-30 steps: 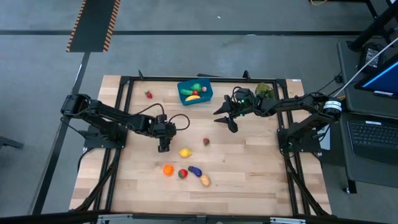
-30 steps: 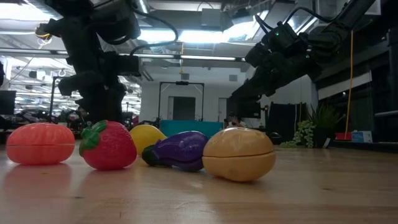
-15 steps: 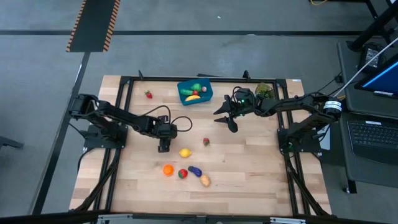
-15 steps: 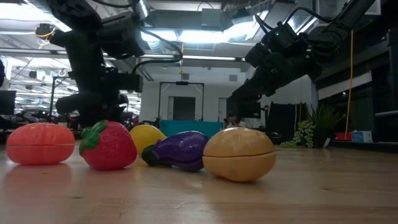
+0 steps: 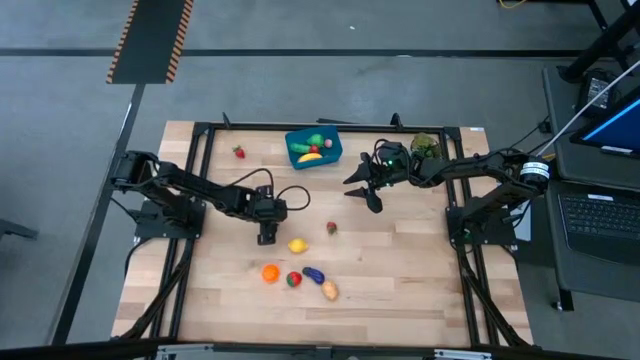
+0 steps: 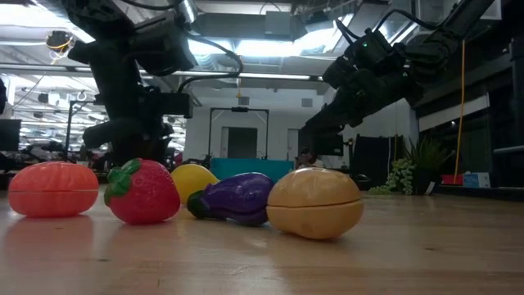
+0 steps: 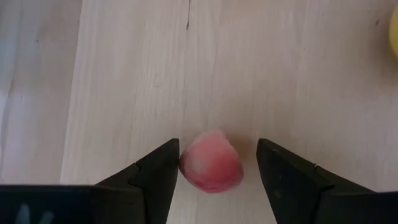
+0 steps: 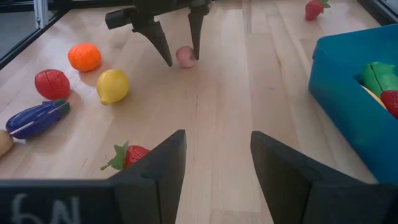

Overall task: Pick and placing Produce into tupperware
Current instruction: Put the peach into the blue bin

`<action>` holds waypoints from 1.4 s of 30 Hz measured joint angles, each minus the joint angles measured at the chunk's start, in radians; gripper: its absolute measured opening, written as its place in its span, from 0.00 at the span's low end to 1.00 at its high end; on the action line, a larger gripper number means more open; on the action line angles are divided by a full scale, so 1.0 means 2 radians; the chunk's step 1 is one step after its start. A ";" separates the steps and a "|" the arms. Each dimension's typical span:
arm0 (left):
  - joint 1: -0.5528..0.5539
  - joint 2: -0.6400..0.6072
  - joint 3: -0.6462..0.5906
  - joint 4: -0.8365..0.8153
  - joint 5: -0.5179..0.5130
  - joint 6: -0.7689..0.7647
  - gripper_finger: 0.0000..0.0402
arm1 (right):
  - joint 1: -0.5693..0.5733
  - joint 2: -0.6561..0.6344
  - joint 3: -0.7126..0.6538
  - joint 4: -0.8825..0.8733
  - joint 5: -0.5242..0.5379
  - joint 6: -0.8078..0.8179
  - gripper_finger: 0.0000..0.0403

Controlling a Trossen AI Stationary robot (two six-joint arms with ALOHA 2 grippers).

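Left gripper point(image 7: 211, 171) stands open astride a small pink piece point(image 7: 211, 169) on the bench, left of centre – not gripped; right gripper point(image 5: 365, 192) hovers open, empty, farther off by the tupperware point(image 5: 314, 148)

The high view looks straight down from well above, taking in the whole pale wooden-plank table point(image 5: 400, 270) and both arms. The low view sits at tabletop height at the near edge, facing level across the planks into the room, close to a tan plastic potato point(image 6: 315, 202). The left wrist view looks steeply down, very near a small pink rounded toy piece point(image 7: 211, 165). The right wrist view faces across the table and shares that same piece point(image 8: 185, 56).
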 joint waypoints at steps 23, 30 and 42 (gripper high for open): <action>0.010 0.000 0.000 -0.010 0.000 -0.002 0.20 | 0.000 0.000 0.000 0.000 0.000 0.000 0.45; 0.010 0.000 0.000 -0.010 -0.001 -0.014 0.18 | 0.000 0.000 0.000 0.000 0.000 0.000 0.45; 0.010 -0.079 0.015 -0.004 -0.001 0.012 0.18 | 0.000 0.000 0.000 0.000 0.000 0.000 0.45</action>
